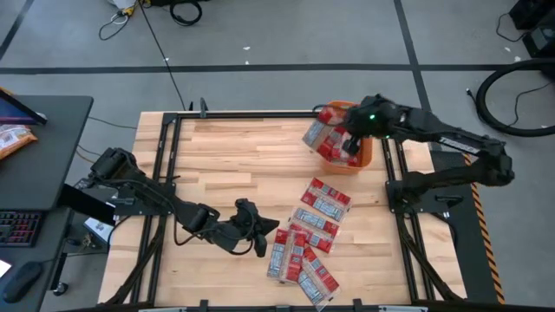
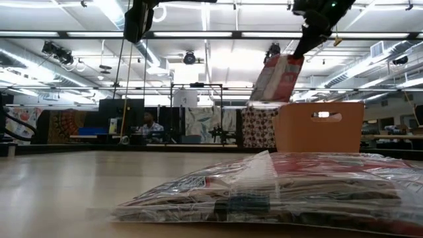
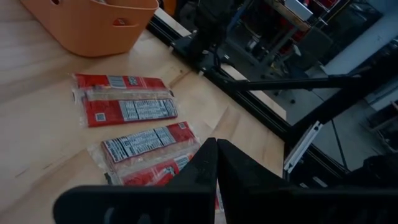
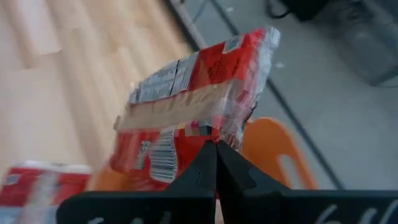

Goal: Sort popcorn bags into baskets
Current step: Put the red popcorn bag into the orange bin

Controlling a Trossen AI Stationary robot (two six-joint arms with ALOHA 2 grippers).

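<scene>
Nearest me in the low view, a heap of popcorn bags [image 2: 277,192] fills the lower frame, waiting on the table [image 1: 234,165]. My left gripper [image 1: 257,232], fingers pressed together and empty, idles at lower centre of the high view beside those bags. Farther back, upper right, my right gripper [image 4: 216,144] is clamped on one bag [image 4: 199,93], dangling it by an edge over the orange basket [image 1: 360,165], I'd say for a clean drop.

a pale wooden surface [image 1: 225,156] carries an orange basket [image 1: 362,164] and, near the basket, loose popcorn bags [image 1: 312,234]
</scene>
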